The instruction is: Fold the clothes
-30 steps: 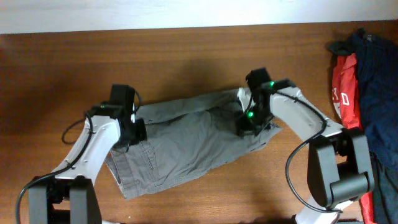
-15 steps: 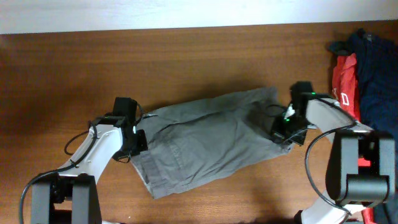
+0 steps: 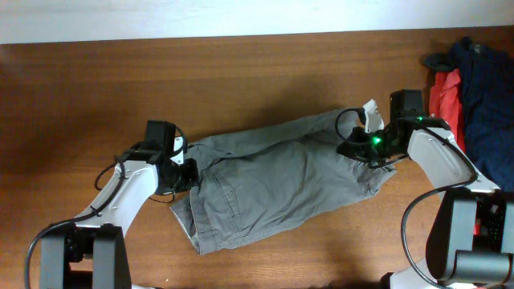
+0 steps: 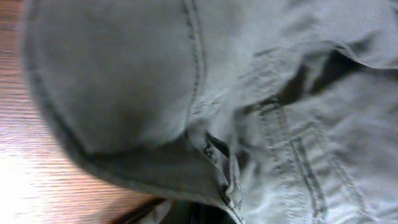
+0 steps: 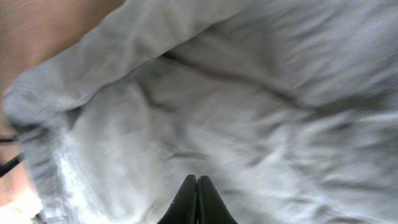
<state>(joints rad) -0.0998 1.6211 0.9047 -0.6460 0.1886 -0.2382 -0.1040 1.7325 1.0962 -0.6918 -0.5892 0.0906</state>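
Since a second ago we see the shorts (image 3: 273, 185) dragged toward the right edge of the table (image 3: 241, 80) and stretched long. They lie across the table's middle. Our right gripper (image 3: 353, 146) pinches their right end, fingertips pressed together on cloth. Our left gripper (image 3: 185, 172) is clamped on the left end. A red garment (image 3: 443, 112) and blue garments (image 3: 486, 104) sit at the right edge.

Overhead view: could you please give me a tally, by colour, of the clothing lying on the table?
grey-olive shorts: 1
red garment: 1
navy-blue heap: 1 (cannot tell how many pieces are in it)
Total: 3
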